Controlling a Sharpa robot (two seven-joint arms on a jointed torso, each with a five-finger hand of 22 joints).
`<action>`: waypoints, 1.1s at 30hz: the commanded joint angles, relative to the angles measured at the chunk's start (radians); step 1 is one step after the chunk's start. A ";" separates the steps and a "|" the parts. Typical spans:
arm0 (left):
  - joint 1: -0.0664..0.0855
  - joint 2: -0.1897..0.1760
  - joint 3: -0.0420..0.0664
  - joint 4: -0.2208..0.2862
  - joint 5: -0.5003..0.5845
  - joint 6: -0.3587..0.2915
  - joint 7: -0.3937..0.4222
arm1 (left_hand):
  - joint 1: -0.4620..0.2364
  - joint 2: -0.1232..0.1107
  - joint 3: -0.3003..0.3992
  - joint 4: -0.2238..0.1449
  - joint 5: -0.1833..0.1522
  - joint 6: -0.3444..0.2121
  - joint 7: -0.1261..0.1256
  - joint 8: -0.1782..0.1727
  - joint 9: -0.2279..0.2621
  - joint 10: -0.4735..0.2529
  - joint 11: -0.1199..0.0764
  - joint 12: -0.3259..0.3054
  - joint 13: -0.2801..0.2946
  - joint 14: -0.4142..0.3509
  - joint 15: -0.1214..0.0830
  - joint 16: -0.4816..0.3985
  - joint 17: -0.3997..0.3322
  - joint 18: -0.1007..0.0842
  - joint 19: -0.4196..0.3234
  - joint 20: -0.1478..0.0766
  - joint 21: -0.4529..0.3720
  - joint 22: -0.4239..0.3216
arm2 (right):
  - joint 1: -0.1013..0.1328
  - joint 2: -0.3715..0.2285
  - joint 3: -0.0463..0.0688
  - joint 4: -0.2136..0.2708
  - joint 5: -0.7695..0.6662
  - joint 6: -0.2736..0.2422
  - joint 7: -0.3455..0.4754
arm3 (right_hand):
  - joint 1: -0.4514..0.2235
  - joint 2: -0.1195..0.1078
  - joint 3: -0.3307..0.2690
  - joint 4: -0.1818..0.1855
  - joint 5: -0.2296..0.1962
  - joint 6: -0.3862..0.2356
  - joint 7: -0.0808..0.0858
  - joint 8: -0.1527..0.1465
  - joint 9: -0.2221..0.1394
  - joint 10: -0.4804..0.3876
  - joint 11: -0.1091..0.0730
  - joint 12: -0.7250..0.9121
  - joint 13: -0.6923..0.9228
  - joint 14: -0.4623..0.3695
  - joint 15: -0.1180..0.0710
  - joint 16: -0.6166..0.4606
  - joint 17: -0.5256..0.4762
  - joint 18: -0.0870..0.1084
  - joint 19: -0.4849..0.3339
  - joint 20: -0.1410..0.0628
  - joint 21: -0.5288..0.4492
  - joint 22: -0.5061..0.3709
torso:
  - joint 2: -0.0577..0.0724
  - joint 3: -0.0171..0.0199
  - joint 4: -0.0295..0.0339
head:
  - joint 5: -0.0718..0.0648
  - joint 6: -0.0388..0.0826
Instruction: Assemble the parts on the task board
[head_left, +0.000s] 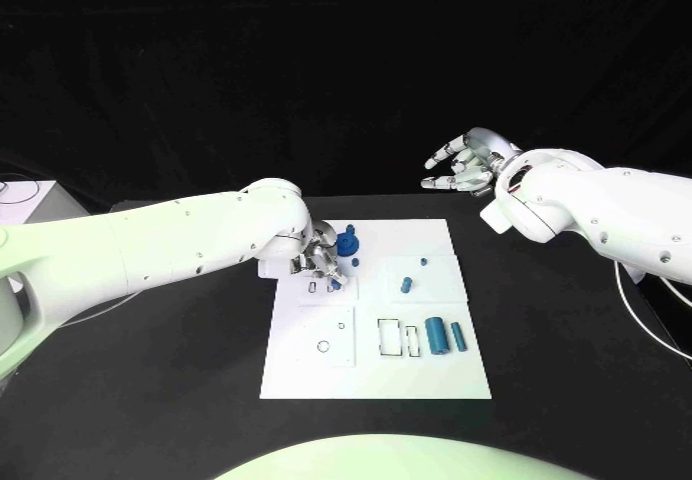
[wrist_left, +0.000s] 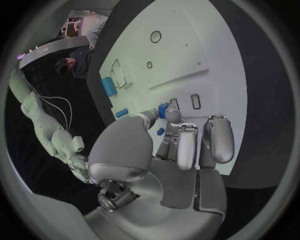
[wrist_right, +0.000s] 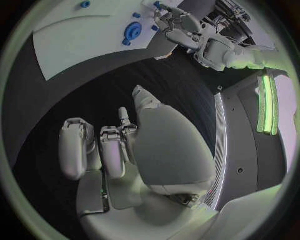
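- Head view: we see the left hand (head_left: 315, 258) low over the board's (head_left: 433, 375) far left part, its fingers bunched downward and covering what lies beneath them; a bit of blue shows at the fingertips.
- In the left wrist view a small blue peg (wrist_left: 163, 110) sits at the tips of the thumb and a finger; it looks pinched, though we cannot see the contact fully.
- A second blue bit (wrist_left: 160, 131) peeks out between the fingers; we cannot tell what it is.
- The gear (head_left: 348, 242) stands on the board just beside the left hand, partly hidden by it.
- Two cylinders (head_left: 446, 335) lie side by side near the board's right edge, next to rectangular slots (head_left: 398, 337); a short peg (head_left: 408, 284) and a tiny one (head_left: 424, 262) lie in the middle.
- The right hand (head_left: 464, 164) hangs above the desk (head_left: 144, 400) beyond the board's far right corner, well apart from it, fingers loosely curled and apart, holding nothing.
- The left arm reaches in bent over the desk, wrist tipped down.
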 joint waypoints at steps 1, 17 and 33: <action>-0.002 -0.002 0.000 0.002 0.043 -0.015 0.013 | 0.016 -0.012 0.064 -0.027 0.000 0.000 -0.010 0.010 0.014 -0.006 -0.002 -0.006 -0.003 0.072 -0.009 -0.007 0.176 0.003 -0.002 -0.004 -0.003 0.000 | -0.001 0.002 0.000 -0.002 -0.014 0.019 -0.010 | 0.005 0.002 0.005 -0.001 -0.003 -0.004 0.001 0.006 0.001 -0.001 0.004 0.000 0.134 0.106 0.005 0.003 0.263 0.021 0.013 0.007 -0.005 0.124 | 0.000 0.0001 -0.0001 | -0.001 -0.004; -0.003 -0.062 0.009 0.042 0.250 -0.145 0.027 | -0.129 -0.088 0.479 -0.249 0.036 -0.003 -0.016 0.104 0.136 0.052 -0.012 0.017 0.019 0.080 -0.017 0.003 0.188 -0.003 0.019 -0.012 0.011 0.036 | -0.005 0.000 -0.002 -0.003 -0.013 0.026 -0.010 | 0.005 0.005 0.008 -0.001 -0.001 -0.006 0.001 0.006 0.002 -0.002 0.004 0.000 0.134 0.106 0.006 0.002 0.262 0.021 0.013 0.007 -0.006 0.124 | 0.001 0.0005 0.0005 | -0.004 -0.006; -0.005 -0.129 0.007 0.133 0.176 -0.279 0.028 | -0.225 -0.137 0.520 -0.304 0.368 0.058 -0.040 0.139 0.186 0.128 -0.036 0.068 0.080 0.080 -0.040 -0.004 0.177 -0.008 0.036 -0.034 0.029 0.068 | -0.007 -0.015 -0.003 0.005 -0.011 0.022 -0.006 | 0.000 0.005 0.008 0.002 -0.002 -0.007 0.002 0.006 0.002 -0.003 0.005 -0.001 0.132 0.105 0.006 0.002 0.262 0.021 0.012 0.007 -0.007 0.123 | -0.002 0.0016 0.0008 | 0.007 -0.007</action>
